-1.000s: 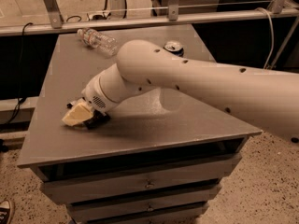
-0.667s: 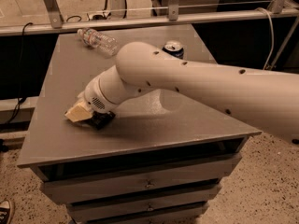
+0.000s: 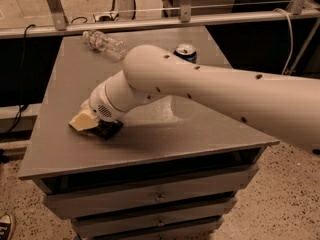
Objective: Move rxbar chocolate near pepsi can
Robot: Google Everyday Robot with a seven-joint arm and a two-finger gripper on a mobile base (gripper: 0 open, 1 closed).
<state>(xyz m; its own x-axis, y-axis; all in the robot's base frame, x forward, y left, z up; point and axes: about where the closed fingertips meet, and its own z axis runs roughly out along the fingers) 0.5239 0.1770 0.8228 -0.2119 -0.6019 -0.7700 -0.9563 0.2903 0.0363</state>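
Observation:
The rxbar chocolate, a flat black wrapper, lies on the grey table near its front left part. My gripper is down at the table right at the bar's left end, and the wrist covers part of the bar. The pepsi can, dark blue with a silver top, stands upright at the back of the table, partly hidden behind my arm and well away from the bar.
A clear plastic bottle lies on its side at the back left of the table. A metal rail runs behind the table. Drawers sit under the tabletop. The table's front edge is close to the bar.
The gripper and the bar stay at about the same spot on the table. My arm has shifted slightly, so more of the pepsi can shows behind it.

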